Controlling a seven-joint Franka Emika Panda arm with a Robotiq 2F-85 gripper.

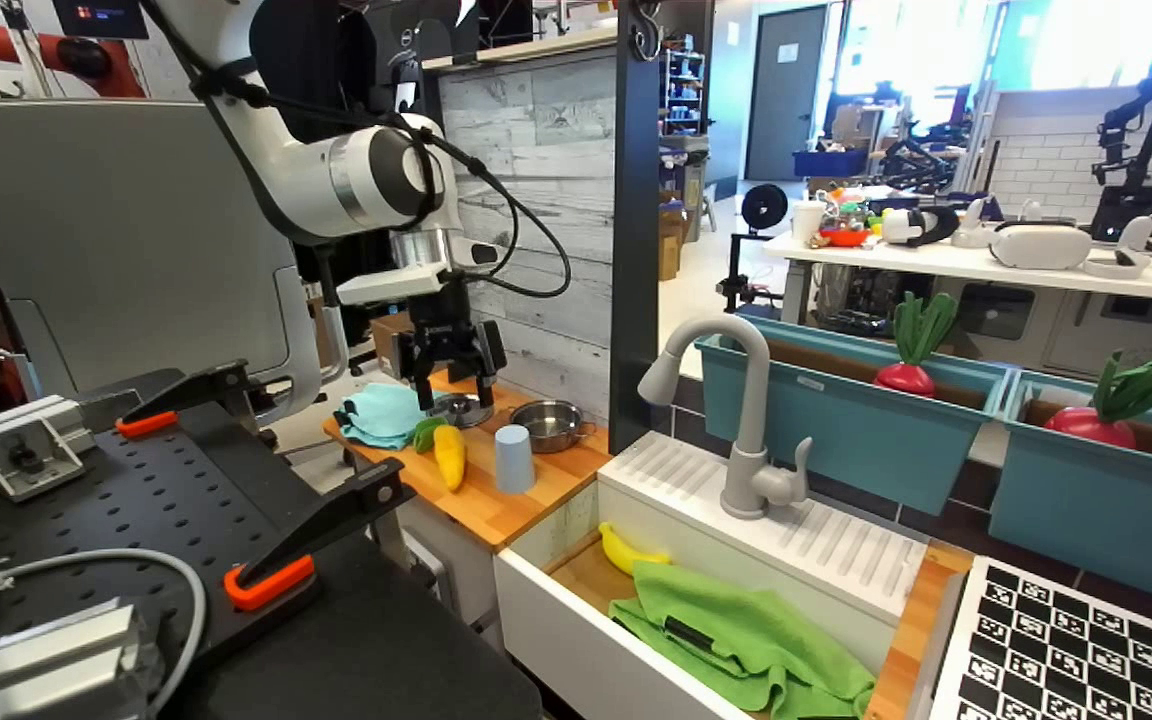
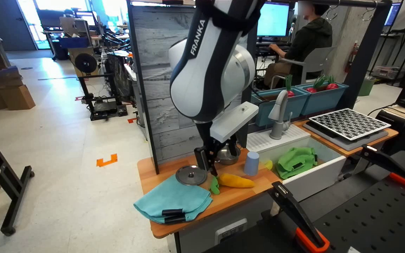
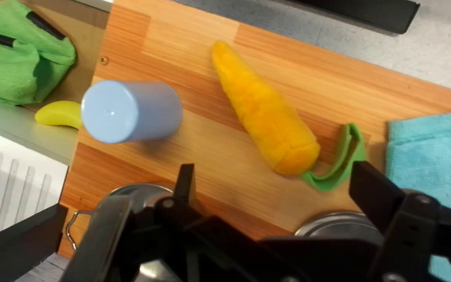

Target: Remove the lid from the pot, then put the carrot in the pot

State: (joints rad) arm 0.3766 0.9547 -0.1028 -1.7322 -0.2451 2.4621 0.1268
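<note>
The pot (image 1: pixel 549 426) is a small silver metal pot standing uncovered at the back of the wooden counter. It shows partly behind the gripper in an exterior view (image 2: pixel 227 156) and in the wrist view (image 3: pixel 141 191). The round grey lid (image 2: pixel 191 175) lies flat at the edge of the teal cloth; the gripper partly hides it in the wrist view (image 3: pixel 337 226). The orange-yellow carrot (image 3: pixel 266 117) with green leaves lies on the counter, also in both exterior views (image 1: pixel 450 458) (image 2: pixel 237 181). My gripper (image 1: pixel 455 396) is open and empty above the counter, between lid and pot, close to the carrot's leafy end.
A grey-blue cup (image 3: pixel 131 111) stands upside down between carrot and sink. A folded teal cloth (image 2: pixel 174 200) lies at the counter's end. The sink (image 1: pixel 576 615) holds a green cloth (image 1: pixel 751 630) and a yellow banana (image 1: pixel 628 550). A wood-patterned wall (image 1: pixel 546 220) rises behind the pot.
</note>
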